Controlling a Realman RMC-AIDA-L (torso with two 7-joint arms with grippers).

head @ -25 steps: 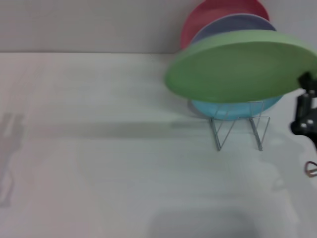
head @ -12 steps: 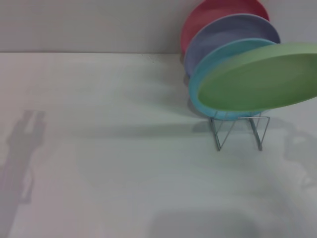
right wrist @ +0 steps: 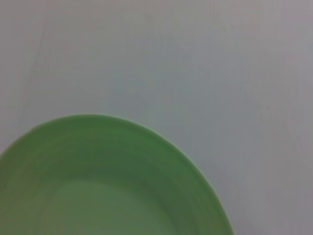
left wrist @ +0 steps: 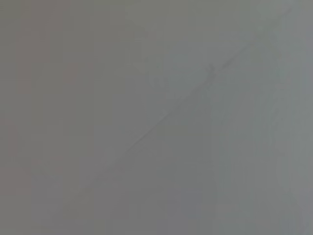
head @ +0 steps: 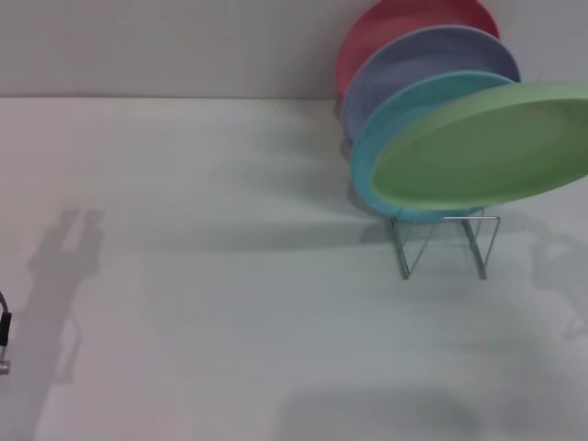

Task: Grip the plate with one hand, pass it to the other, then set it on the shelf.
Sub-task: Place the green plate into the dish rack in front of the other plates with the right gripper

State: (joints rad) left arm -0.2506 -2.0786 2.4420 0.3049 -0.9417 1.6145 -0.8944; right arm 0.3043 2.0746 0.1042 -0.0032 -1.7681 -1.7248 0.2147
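Right gripper: off the bench's right edge, out of head view; wrist cam shows plate [right wrist: 98,186] close below, so prob. holding it, fingers not shown.
Plate: [head: 482,147] tilted, over rack [head: 446,241] near back right corner; shifted right since 1 s ago, barely in last half-sec; not yet slotted.
Left gripper: [head: 4,342] just entered at left edge, grip can't tell.

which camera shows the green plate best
The head view: it shows nearly the whole green plate, tilted in front of the blue plate above the wire rack. The right wrist view shows only a curved part of it close up, and the left wrist view shows none of it.
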